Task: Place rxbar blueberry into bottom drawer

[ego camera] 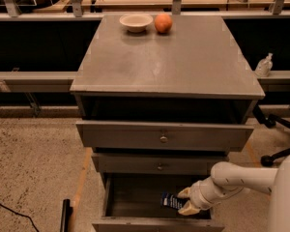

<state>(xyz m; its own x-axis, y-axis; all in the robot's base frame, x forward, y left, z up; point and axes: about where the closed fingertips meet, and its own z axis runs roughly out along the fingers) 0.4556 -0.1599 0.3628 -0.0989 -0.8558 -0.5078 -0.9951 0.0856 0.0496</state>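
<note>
The grey bench (183,66) top lies well above the gripper (184,201), which sits low in the open bottom drawer (135,202). Near the bench's far edge, up and left of the gripper, a cream bowl (136,22) and an orange fruit (163,22) rest just beside each other.
</note>
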